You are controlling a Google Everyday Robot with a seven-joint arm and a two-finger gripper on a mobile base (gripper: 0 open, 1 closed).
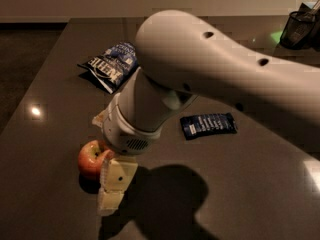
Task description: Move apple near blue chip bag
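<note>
The red apple (90,159) sits on the dark table (45,184) at the front left, its right side covered by my gripper. My gripper (111,191) hangs from the big white arm and reaches down right beside the apple, at its right edge. The blue chip bag (112,66), crinkled with white lettering, lies farther back on the table, well behind the apple and partly hidden by the arm.
A small flat dark blue bar wrapper (207,125) lies to the right of the arm at mid-table. A dark wire basket (300,26) stands at the far right back. The arm's shadow falls on the table in front.
</note>
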